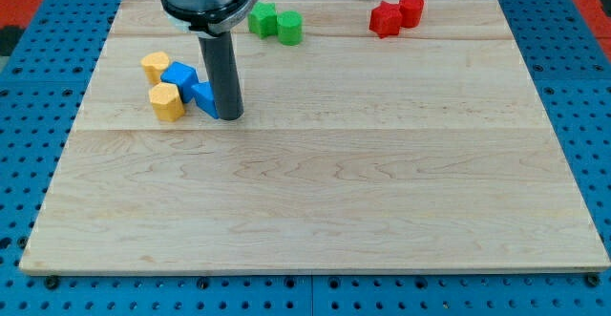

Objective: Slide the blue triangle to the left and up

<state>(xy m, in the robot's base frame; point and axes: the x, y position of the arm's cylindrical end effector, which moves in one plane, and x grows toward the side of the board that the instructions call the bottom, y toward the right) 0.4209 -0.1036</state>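
Note:
The blue triangle [204, 98] lies at the upper left of the wooden board [315, 192], partly hidden behind my rod. My tip [230, 117] rests on the board right against the triangle's right side. A blue cube [179, 75] touches the triangle on its upper left. A yellow block [156, 67] sits left of the cube and a yellow hexagonal block [167, 101] sits left of the triangle, close to both blue blocks.
Two green blocks [275, 22] lie near the board's top edge, right of the rod. Two red blocks [396, 14] lie near the top right. A blue pegboard [38, 125] surrounds the board.

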